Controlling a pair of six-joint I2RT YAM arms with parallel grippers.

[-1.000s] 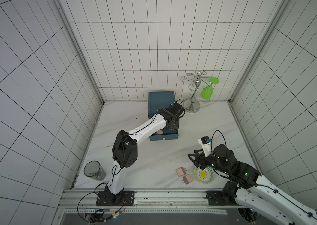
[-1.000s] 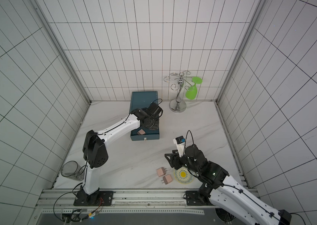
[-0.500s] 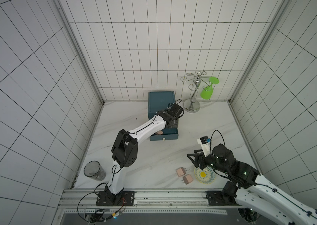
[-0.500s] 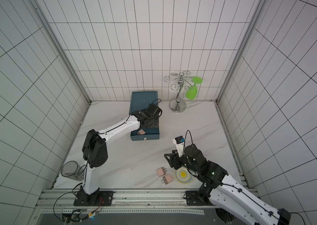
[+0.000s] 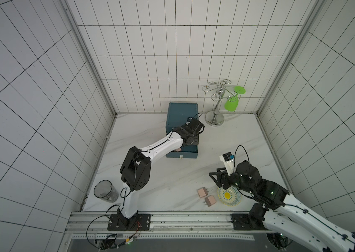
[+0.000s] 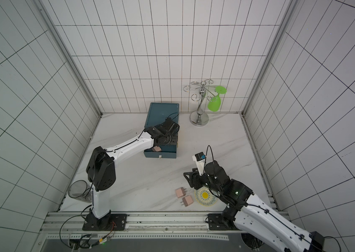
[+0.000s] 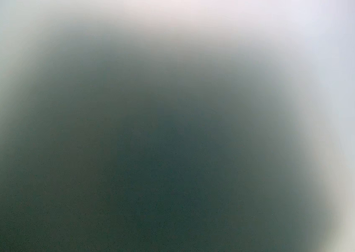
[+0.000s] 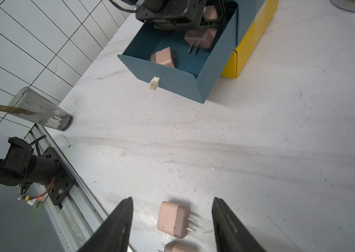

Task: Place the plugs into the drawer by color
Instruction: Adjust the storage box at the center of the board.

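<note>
Two pinkish-beige plugs [image 5: 202, 192] [image 5: 210, 200] lie on the table beside the patterned dish [image 5: 236, 201], and both show in both top views [image 6: 180, 192] [image 6: 187, 200]. My right gripper [image 8: 172, 199] hovers open well above the table, its fingers not yet around a plug [image 8: 173, 219]. The teal drawer [image 8: 176, 83] [image 5: 182, 155] stands pulled out. One pinkish plug [image 8: 163, 57] [image 6: 156, 149] lies inside it. My left gripper [image 8: 211, 21] reaches into the drawer, shut on another pinkish plug [image 8: 198, 39] with its prongs pointing down. The left wrist view is a dark blur.
The drawer's cabinet [image 5: 182, 113] stands at the back, with a yellow side [image 8: 250, 41]. A metal stand [image 5: 216, 113] beside it holds a green glass [image 5: 232, 102]. A clear tumbler [image 5: 106, 192] [image 8: 41, 111] stands at the front left, near the rail.
The left wrist has shifted slightly over the drawer. The right arm has stayed almost still above the two plugs, its jaws a touch wider.
</note>
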